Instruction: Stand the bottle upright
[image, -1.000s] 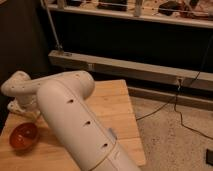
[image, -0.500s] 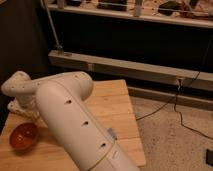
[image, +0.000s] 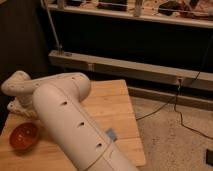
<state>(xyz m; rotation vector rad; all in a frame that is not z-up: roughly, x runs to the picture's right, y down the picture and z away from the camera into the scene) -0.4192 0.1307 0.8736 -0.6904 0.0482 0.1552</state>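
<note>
The big white robot arm (image: 70, 125) is filling most of the view, running from bottom centre up and left across the wooden table (image: 112, 107), and it is sitting slightly further left than in the two earlier frames. Its elbow is bending near the table's far left, and the wrist end is dropping down at the left edge, where the gripper (image: 19, 107) is showing only as a pale lumpy shape low against the tabletop. Cannot tell whether the gripper is clenched, released or grasping anything; the arm's own body is covering that part. The table is staying put, light wood planks, extending right of the gripper and out past the arm. The red bowl (image: 25, 137) is sitting on the table just below the gripper, toward the camera, close beside it but apart, unchanged from the earlier frames. A small blue patch (image: 110, 134) is peeking out from the arm's right edge, well to the right of the gripper, same as earlier. Behind the gripper and table, a dark wall with a metal rail (image: 130, 67) is running across, and a black cable (image: 165, 107) is trailing over the speckled floor (image: 175, 140) far right. The bottle is not visible anywhere; if it is near the gripper, the arm is hiding it.
</note>
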